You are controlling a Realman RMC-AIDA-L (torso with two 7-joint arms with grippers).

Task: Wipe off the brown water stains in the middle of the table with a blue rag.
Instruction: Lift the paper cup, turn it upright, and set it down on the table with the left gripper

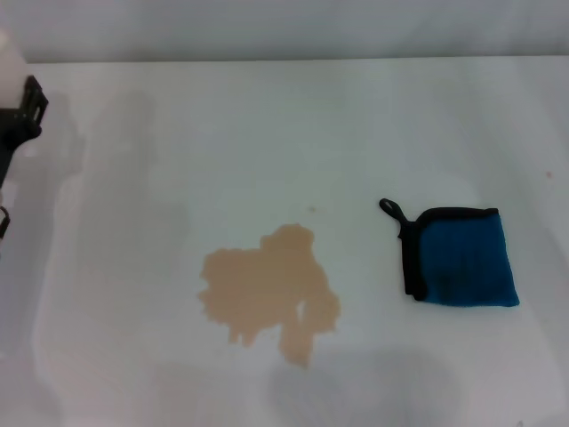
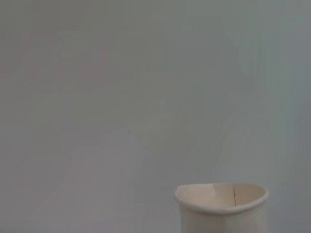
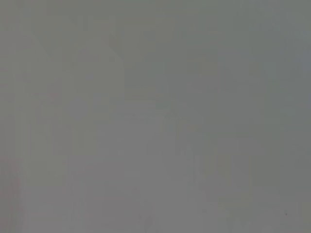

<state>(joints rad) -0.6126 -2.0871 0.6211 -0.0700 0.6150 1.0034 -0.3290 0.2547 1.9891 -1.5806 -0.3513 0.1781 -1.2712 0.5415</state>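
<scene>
stains [image 1: 267, 292] mid-table [image 1: 267, 133] | blue rag [image 1: 462, 256] right, apart | writing unseen

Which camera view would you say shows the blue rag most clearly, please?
The head view: the blue rag lies whole and flat on the table, right of the brown water stains. The left wrist view shows only a white paper cup, and the right wrist view only blank surface; neither shows the rag.

A plain pale wall [image 1: 284, 27] rises behind, softly and evenly lit.
</scene>
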